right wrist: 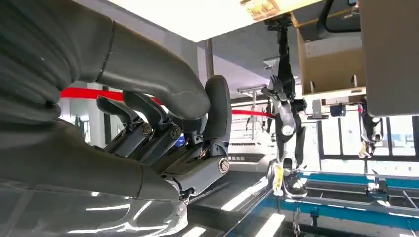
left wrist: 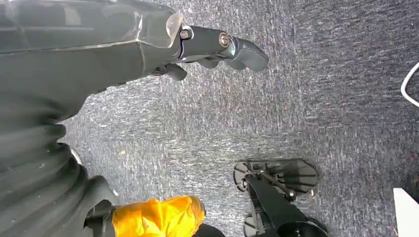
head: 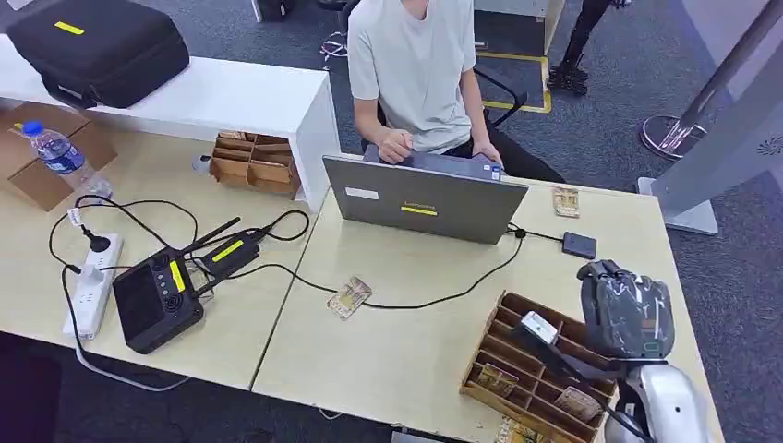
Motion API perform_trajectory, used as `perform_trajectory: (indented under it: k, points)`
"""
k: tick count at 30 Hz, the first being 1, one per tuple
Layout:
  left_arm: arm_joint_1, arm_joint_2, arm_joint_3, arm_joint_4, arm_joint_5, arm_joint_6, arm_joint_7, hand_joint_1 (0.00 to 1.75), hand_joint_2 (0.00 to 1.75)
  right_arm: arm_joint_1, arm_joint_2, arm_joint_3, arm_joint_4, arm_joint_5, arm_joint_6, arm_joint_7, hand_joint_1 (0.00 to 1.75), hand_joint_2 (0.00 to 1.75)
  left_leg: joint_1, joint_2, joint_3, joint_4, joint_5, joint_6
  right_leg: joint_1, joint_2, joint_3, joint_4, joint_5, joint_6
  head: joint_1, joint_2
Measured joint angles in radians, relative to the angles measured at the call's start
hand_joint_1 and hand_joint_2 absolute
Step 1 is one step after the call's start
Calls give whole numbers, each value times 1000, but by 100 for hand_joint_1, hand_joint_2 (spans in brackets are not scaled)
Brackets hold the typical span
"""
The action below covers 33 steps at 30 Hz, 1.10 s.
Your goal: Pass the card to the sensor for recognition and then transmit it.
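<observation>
Over the slotted wooden card rack [head: 531, 369], your right hand [head: 626, 312] hangs curled, holding nothing; lower onto one card squarely

Even indoor light, soft shadows, window glare, slight blur

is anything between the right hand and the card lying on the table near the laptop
Judging from the head view, yes: the wooden organizer sits between the right hand and the card, and a black cable runs right beside the card.
</observation>
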Motion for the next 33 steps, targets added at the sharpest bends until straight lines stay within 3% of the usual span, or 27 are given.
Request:
perform_trajectory:
  k: [33]
  points:
    - [0,2,0,0,-6,-7,0,0,175,-13,-4,16,2,-1,0,0,175,175,0,0,0,0,0,0,0,0,0,0,0,0,0,0]
